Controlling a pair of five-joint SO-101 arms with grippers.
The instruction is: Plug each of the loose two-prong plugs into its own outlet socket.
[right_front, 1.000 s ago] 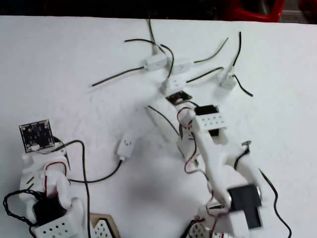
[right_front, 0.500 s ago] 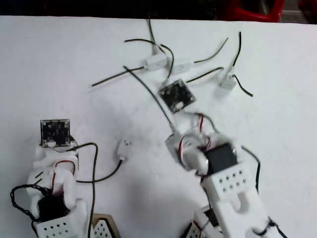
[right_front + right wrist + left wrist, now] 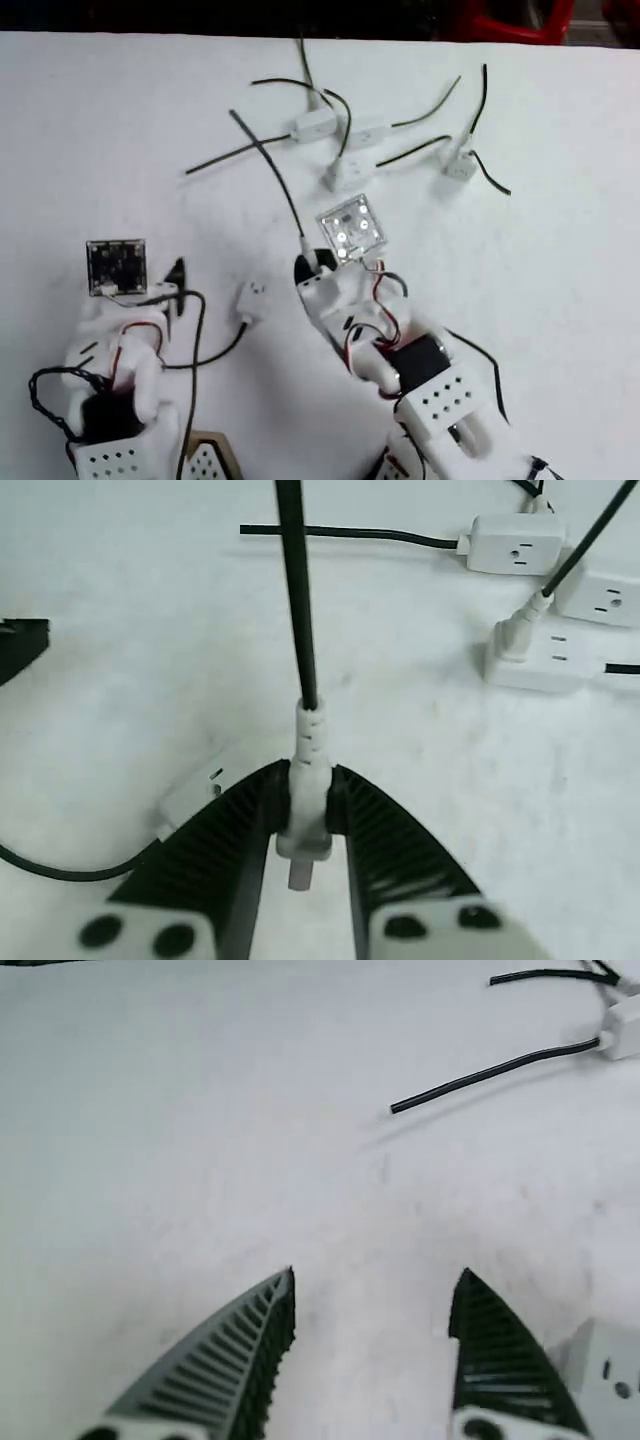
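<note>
My right gripper [image 3: 308, 775] is shut on a white two-prong plug [image 3: 303, 825], whose black cord [image 3: 293, 590] runs away across the table. In the high view the right gripper [image 3: 306, 268] holds that plug [image 3: 309, 259] just right of a loose white outlet socket [image 3: 254, 297]; the same socket [image 3: 192, 792] peeks out beside one finger. My left gripper [image 3: 372, 1285] stands open over bare table, with the socket's corner [image 3: 605, 1372] beside one finger. The left gripper [image 3: 176, 276] sits to the socket's left in the high view.
Several white outlet blocks with black cords lie at the far middle of the table [image 3: 120, 120]: one [image 3: 315, 125], another [image 3: 345, 173] with a plug in it, a third [image 3: 460, 165]. The loose socket's cord [image 3: 210, 358] curls toward the left arm's base.
My right arm has drawn back from the far outlet cluster toward the loose socket, bringing the plug and its trailing cord. The left arm has shifted slightly right and forward.
</note>
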